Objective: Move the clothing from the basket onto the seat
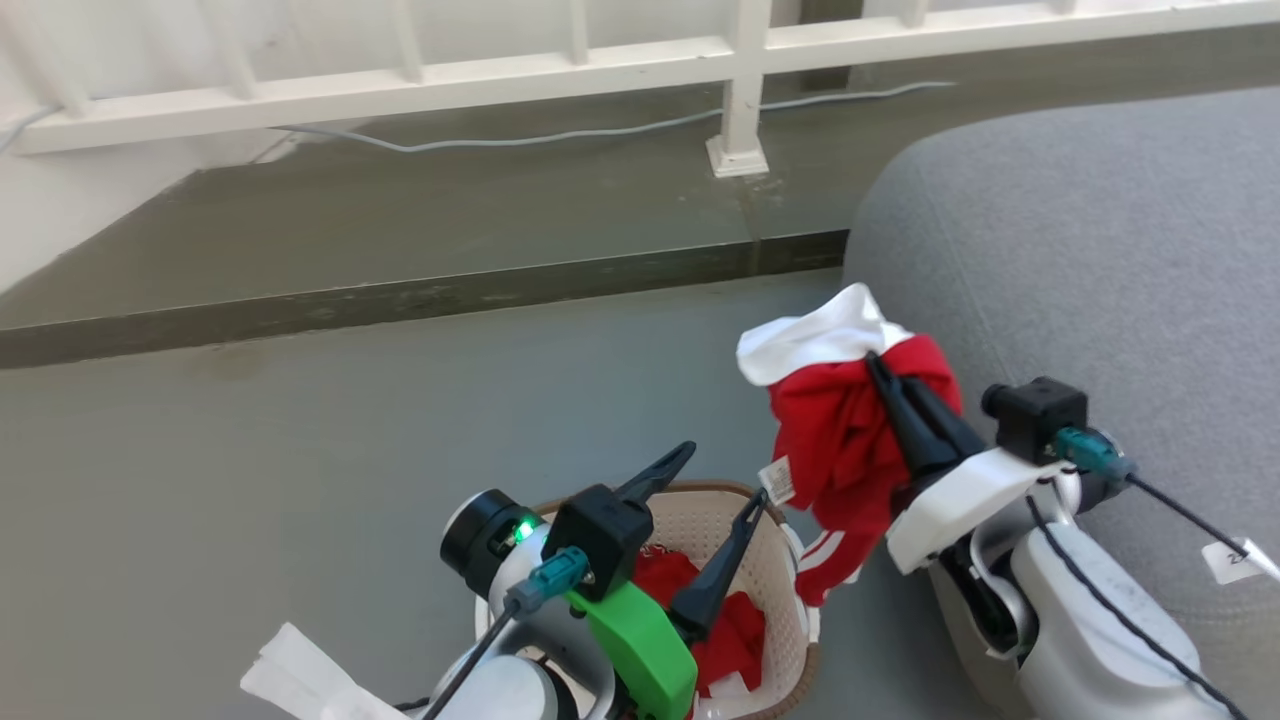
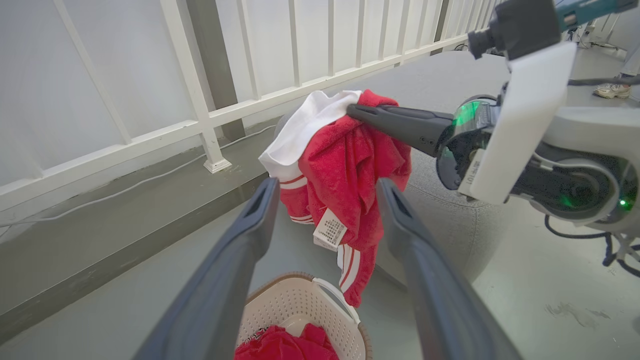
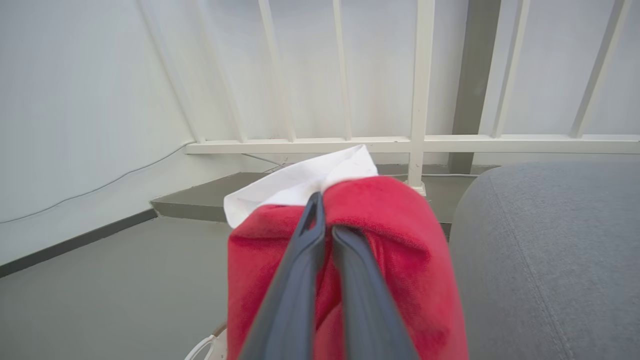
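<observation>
**Fig. Garment lifted clear of the basket, beside the seat**

Head view. The right gripper [image 1: 878, 365], at 3 o'clock of the frame's centre, has its two dark fingers pressed together on a bunched fold of a red garment [image 1: 850, 450]. The garment is soft, bright-red pile fabric. A white panel [image 1: 810, 335] stands up above the pinch at 11 o'clock from the fingertips. A printed label [image 1: 778, 480] hangs on its 9 o'clock side. White stripe trim [image 1: 825, 560] runs along the lowest hanging end, at 6 o'clock. The garment hangs in the air just beside the rounded edge of the grey woven seat [image 1: 1100, 250], which occupies the frame from 1 to 4 o'clock. Whether the fabric brushes the cushion's side cannot be told.

The basket [image 1: 780, 600] stands on the grey floor [image 1: 300, 420] at 6 o'clock of the frame. It is cream, perforated and brown-rimmed, and lies at 7 o'clock from the hanging garment. More red clothing [image 1: 740, 630] lies crumpled inside it. The left gripper [image 1: 722, 474] hovers over the basket with its jaws spread wide and nothing between them.

Right wrist view. The closed fingers bite into the red pile, with the white panel at 12 o'clock and the seat at 3 o'clock.

Background. A white railing [image 1: 740, 100] and a pale cable [image 1: 500, 140] cross the head view at 12 o'clock.
</observation>
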You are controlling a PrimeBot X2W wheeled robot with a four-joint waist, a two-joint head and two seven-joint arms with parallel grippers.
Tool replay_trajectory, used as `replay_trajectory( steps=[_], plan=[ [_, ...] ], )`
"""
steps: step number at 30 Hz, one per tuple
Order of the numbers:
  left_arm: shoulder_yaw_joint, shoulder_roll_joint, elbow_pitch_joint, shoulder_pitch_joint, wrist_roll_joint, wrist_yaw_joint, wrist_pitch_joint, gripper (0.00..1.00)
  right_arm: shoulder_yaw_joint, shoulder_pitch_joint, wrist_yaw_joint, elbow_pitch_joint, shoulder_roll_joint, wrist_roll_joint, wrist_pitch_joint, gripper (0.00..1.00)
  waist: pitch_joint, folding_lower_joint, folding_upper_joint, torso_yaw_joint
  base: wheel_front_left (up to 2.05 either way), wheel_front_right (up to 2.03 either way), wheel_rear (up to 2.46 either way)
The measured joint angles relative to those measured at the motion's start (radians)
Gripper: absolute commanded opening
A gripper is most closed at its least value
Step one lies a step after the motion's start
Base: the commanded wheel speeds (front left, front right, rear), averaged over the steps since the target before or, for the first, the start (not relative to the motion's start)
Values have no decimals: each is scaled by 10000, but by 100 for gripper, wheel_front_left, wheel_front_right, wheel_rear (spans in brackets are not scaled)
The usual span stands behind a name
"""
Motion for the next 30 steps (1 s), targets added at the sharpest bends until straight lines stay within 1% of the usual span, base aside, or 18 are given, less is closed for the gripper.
replay_trajectory(
  steps=[5, 6, 13, 14, 22, 30],
  plan=[
    [-52, 48, -219, 71, 54, 8, 109, 100, -316, -137, -73, -15, -125, 79, -2, 0, 194, 0, 0, -479, 0, 0, 0],
    [-52, 73, -251, 71, 61, 10, 151, 100, -351, -166, -142, -15, -123, 81, -4, 0, 236, 0, 0, -585, 0, 0, 0],
    [-73, 272, -500, 69, 251, 31, 341, 100, -610, -348, -165, -44, -105, 169, -48, 0, 550, 0, 0, -1351, 0, 0, 0],
    [-75, 288, -514, 68, 355, 61, 355, 100, -635, -366, -226, -44, -96, 171, -58, 0, 597, 0, 0, -1466, 0, 0, 0],
    [-65, 360, -669, 33, 523, 98, 533, 100, -957, -449, -244, -29, -69, 257, -90, 0, 960, 0, 1, -2408, 0, 0, 0],
    [-79, 385, -823, -230, 656, 125, 792, 100, -1716, -664, -412, -276, -157, 336, -92, 0, 1403, 0, 0, -3159, 0, 0, 0]
  ],
)
